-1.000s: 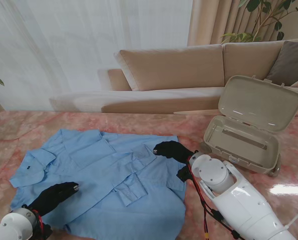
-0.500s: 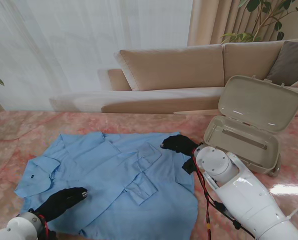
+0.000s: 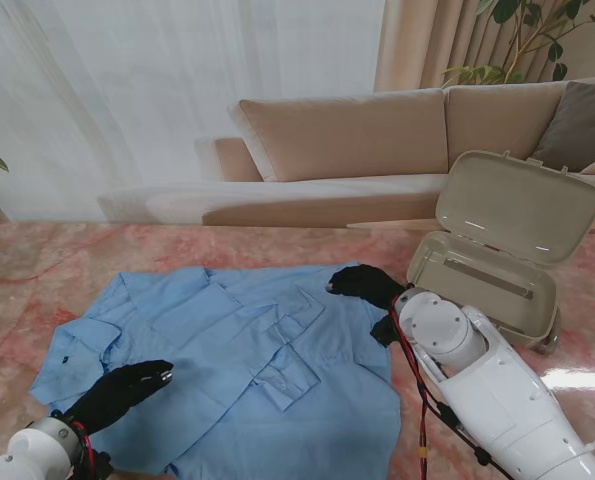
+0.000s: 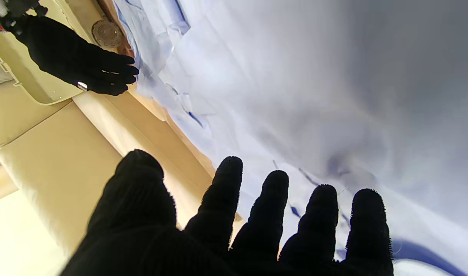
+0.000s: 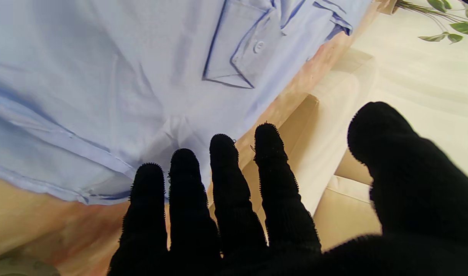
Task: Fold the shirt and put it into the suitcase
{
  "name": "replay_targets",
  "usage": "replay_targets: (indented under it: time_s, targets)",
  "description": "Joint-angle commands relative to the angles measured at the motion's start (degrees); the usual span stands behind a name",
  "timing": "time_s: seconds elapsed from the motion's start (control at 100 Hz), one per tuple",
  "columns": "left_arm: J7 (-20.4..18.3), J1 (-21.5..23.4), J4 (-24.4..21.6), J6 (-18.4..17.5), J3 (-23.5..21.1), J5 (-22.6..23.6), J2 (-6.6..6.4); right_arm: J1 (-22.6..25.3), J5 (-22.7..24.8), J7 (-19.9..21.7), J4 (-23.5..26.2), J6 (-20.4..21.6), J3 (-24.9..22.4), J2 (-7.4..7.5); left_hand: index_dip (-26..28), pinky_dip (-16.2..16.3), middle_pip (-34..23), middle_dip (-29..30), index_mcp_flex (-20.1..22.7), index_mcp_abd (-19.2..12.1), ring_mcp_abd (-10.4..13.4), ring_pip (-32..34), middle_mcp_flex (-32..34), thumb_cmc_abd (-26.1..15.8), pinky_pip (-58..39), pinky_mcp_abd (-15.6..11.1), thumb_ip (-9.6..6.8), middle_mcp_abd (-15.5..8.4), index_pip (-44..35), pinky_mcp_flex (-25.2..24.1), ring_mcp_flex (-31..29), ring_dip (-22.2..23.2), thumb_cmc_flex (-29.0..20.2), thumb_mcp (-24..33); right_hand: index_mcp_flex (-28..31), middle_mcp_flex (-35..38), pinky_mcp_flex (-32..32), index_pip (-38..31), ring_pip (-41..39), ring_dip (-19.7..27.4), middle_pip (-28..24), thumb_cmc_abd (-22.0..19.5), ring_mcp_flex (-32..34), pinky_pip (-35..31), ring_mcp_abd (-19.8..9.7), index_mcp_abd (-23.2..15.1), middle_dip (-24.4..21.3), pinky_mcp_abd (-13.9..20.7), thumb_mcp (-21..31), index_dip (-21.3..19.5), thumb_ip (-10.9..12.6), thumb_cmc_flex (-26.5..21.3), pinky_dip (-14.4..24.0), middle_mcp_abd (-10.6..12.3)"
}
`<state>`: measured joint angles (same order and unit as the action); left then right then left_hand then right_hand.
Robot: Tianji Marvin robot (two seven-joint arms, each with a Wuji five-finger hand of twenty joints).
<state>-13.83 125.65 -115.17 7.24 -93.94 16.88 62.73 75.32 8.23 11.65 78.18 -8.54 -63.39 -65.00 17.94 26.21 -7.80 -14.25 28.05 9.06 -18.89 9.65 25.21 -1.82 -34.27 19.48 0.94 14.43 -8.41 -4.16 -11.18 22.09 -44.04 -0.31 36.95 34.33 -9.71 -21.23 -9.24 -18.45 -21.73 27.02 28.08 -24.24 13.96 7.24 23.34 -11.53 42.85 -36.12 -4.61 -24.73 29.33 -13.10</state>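
With both the left hand point(image 3: 122, 392) and right hand point(image 3: 362, 285) spread flat, over the shirt point(image 3: 227, 370), wrinkles should be smoothed outward before folding.

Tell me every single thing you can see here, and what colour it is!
shirt: one, light blue, spread flat on the table.
suitcase: one, beige, lid open, far right of the table.
table: one, pinkish marble.
sofa: one, tan, behind the table.
cushion: one, dark grey, on the sofa.
plant: one, green, far right corner.
curtain: one, white, behind the sofa.
left hand: one, black glove, open above the shirt's near left part.
right hand: one, black glove, at the shirt's far right edge.
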Motion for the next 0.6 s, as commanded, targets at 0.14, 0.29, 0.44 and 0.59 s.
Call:
replay_targets:
  time_s: [0.14,0.29,0.44,0.59]
  targets:
    - [-0.94,-2.61,-1.6,-0.77,-1.22,-0.34,-0.23,2.67,1.38,0.28,3.8,1.94,-1.67,0.57,0.63,0.45,-0.67,-0.36,-0.14,-1.12,-1.43,1.5,0.31,-1.86,-1.72,0.79,1.68,0.47,-0.02,0.01,-1.59,0.42,-1.38,-2.27,1.5,1.43,-0.59,-0.49,0.16,0.45,1.36,0.13,0.73,-0.92,-1.38,-1.79,0.78,-0.71,-0.83,-0.39,2.1,0.7,1.56,1.04]
    - [-1.28,-5.36,-1.16,-0.94,-1.28,-0.66,-0.31,3.42,2.7,-1.13,5.06,3.53,-2.2,0.53,0.64,0.25,-0.6,-0.35,0.06,-1.08,-1.22,1.38,0.58,-1.68,-1.66,0.6,1.68,0.5,-0.04,0.11,-1.64,0.31,-1.57,-2.23,1.57,1.58,-1.43,-0.39,0.02,0.11,1.74,0.83,1.32,-1.6,-1.8,-1.76,0.86,0.01,-0.77,-0.31,2.16,0.45,2.32,1.07]
    - [-1.62,-9.5,0.76,-0.46,-0.46,-0.46,-0.47,2.85,4.78,-3.9,4.5,4.86,-1.55,0.11,0.62,-0.2,-0.53,-0.34,0.01,-1.22,-0.62,1.03,0.57,-1.38,-1.13,-0.13,1.68,0.14,-0.01,-0.14,-1.26,0.11,-1.7,-2.25,0.78,0.19,-3.88,-0.24,-0.94,-0.59,1.12,3.74,2.4,-4.24,-2.36,-1.29,1.26,0.58,1.89,-0.36,1.94,0.82,4.78,1.06]
    - [-2.18,-15.33,4.7,-0.5,1.24,3.41,-0.95,0.74,7.88,-7.15,2.24,6.13,0.29,-0.45,0.49,-0.89,-0.32,-0.26,-0.89,-1.14,0.22,0.33,-0.26,-0.04,-0.03,-1.2,1.6,-0.2,0.32,-0.7,-0.26,-0.31,-2.3,-2.16,-1.09,-3.14,-4.14,0.17,-1.91,-0.78,-0.53,7.29,1.77,-4.86,-3.31,-0.78,1.23,2.22,5.44,-0.46,1.37,1.26,5.36,1.12]
